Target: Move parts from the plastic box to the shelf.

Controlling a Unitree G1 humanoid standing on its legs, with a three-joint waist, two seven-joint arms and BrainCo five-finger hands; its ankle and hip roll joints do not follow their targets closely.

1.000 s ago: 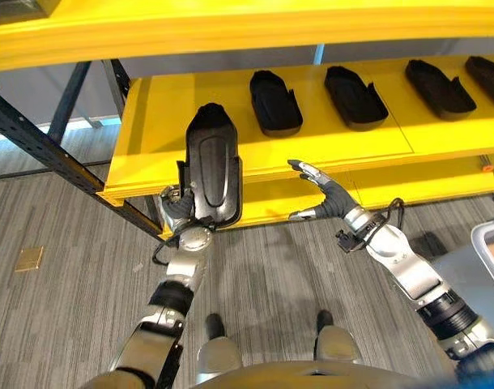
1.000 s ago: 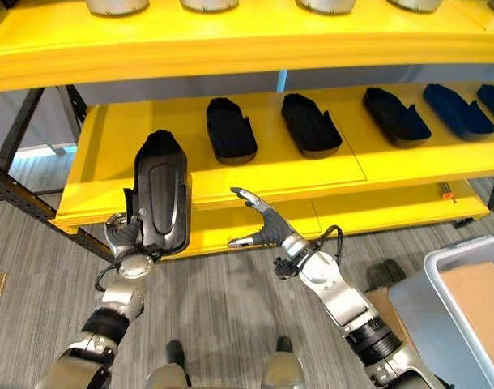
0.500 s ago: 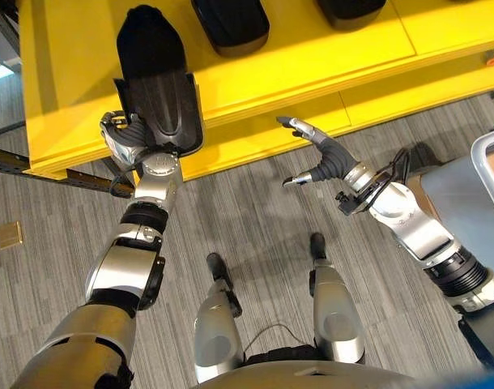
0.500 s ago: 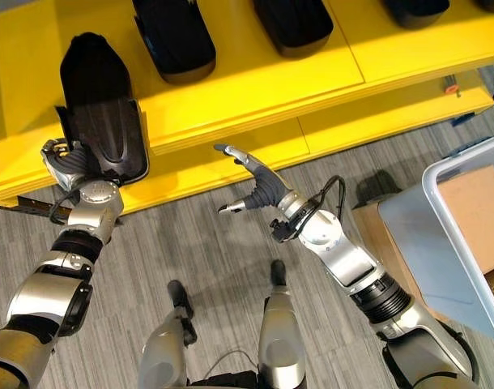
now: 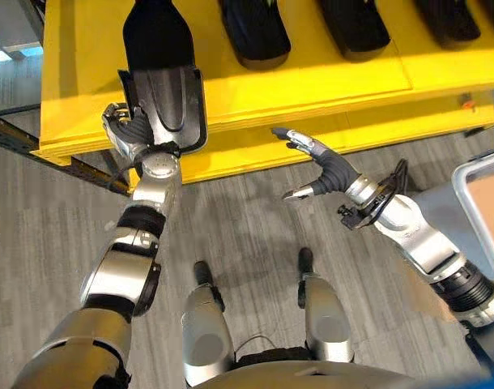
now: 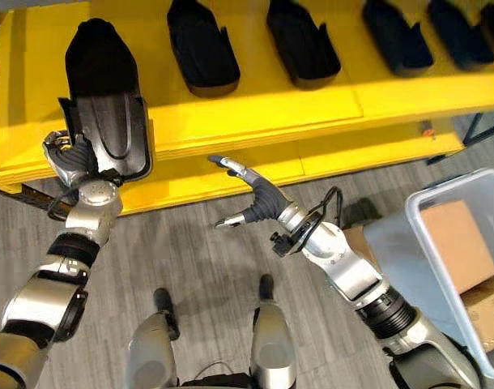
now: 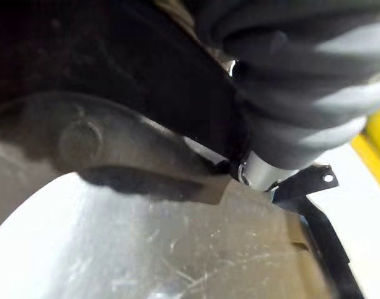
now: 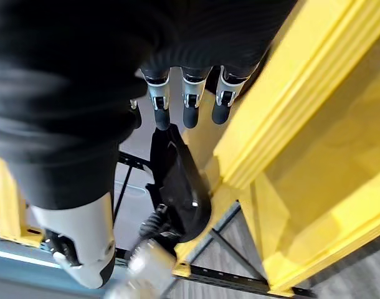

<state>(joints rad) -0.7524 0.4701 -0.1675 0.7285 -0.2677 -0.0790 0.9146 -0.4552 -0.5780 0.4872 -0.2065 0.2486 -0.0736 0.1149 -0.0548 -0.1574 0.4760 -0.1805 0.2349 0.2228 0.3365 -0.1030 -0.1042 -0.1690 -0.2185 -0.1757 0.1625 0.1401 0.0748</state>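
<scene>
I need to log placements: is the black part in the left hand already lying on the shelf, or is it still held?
Still held: the left hand has its fingers curled round the near end of the black part, whose far end is over the yellow shelf; contact cannot be told.

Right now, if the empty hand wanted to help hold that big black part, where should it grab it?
Probably the wide, squared near end of the black part, coming from the robot's right. The left hand is curled round that end's left side, leaving the right edge bare. The rounded far end lies over the yellow shelf. The right hand hangs open.

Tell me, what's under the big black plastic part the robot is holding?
The yellow shelf lies under the black plastic part's far end. The left hand grips the near end, so the part's underside is hidden.
</scene>
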